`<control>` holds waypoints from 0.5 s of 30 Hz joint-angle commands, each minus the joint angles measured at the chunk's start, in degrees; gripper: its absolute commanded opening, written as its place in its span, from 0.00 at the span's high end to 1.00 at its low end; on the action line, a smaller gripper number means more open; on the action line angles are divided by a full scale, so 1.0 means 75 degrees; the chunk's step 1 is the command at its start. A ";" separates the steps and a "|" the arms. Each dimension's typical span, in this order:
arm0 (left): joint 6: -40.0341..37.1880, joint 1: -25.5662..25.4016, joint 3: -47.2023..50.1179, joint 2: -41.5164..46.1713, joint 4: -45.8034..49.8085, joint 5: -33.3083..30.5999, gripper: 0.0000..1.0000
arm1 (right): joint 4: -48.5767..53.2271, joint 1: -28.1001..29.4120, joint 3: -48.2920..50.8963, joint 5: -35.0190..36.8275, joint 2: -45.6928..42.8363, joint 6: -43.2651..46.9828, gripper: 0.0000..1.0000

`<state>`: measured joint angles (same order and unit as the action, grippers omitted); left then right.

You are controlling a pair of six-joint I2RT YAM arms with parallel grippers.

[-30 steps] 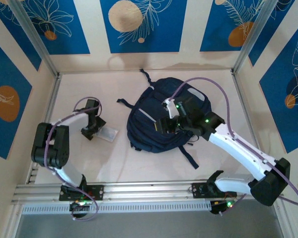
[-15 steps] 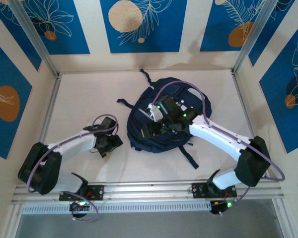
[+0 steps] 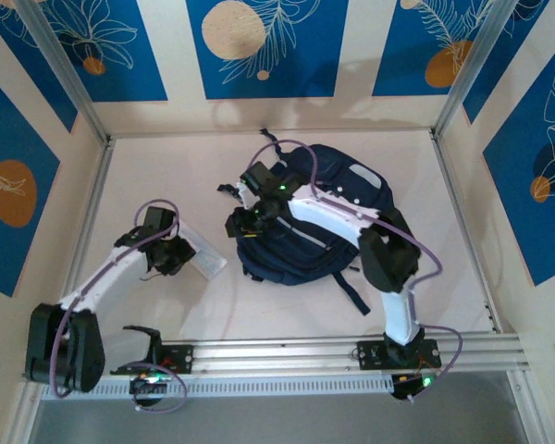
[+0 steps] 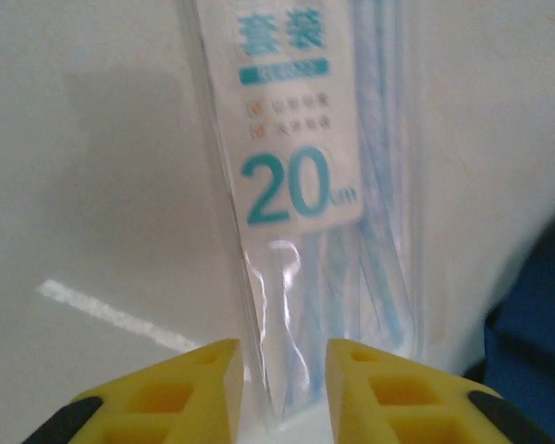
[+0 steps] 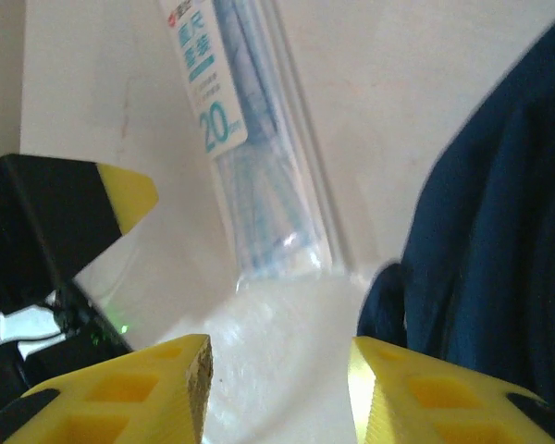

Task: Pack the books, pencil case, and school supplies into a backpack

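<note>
The navy backpack [image 3: 301, 254] lies flat at the table's middle, and its fabric also fills the right of the right wrist view [image 5: 499, 231]. One of the school supplies, a clear ruler packet [image 3: 206, 264] labelled "20 cm" [image 4: 296, 185], lies left of it. My left gripper [image 3: 173, 254] sits at the packet's left end. Its yellow fingers [image 4: 284, 370] are narrowed above the flat plastic. My right gripper [image 3: 239, 225] reaches across the backpack to its left edge and stands open [image 5: 277, 379] over bare table, with the packet [image 5: 250, 185] just ahead. Books and pencil case are hidden or out of view.
Loose backpack straps trail at the front right [image 3: 351, 291] and upper left [image 3: 227, 190]. Aluminium posts and patterned walls close in the table on three sides, with a rail [image 3: 277, 351] along the near edge. Bare table lies left of and in front of the backpack.
My right gripper swept from over the backpack's middle to its left edge. My left gripper pulled back left from near the backpack, and its jaws narrowed above the packet's end.
</note>
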<state>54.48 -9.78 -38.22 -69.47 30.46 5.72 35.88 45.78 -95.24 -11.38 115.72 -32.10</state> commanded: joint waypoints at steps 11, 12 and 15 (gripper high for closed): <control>-0.0017 0.0772 0.0685 -0.1168 -0.1099 0.0898 0.93 | 0.1944 0.0457 -0.3951 0.0217 0.3234 -0.0047 0.46; -0.0029 0.0797 0.0720 -0.1178 -0.1071 0.0851 0.93 | 0.2045 0.0486 -0.4123 0.0266 0.3369 -0.0033 0.46; -0.0057 0.0893 0.0859 -0.1430 -0.1252 0.0881 0.93 | 0.2411 0.0568 -0.4600 0.0460 0.3775 -0.0021 0.44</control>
<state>54.92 -4.49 -33.82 -78.83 20.99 13.06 48.10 49.41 -126.52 -9.43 141.38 -32.93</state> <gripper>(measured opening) 0.073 0.561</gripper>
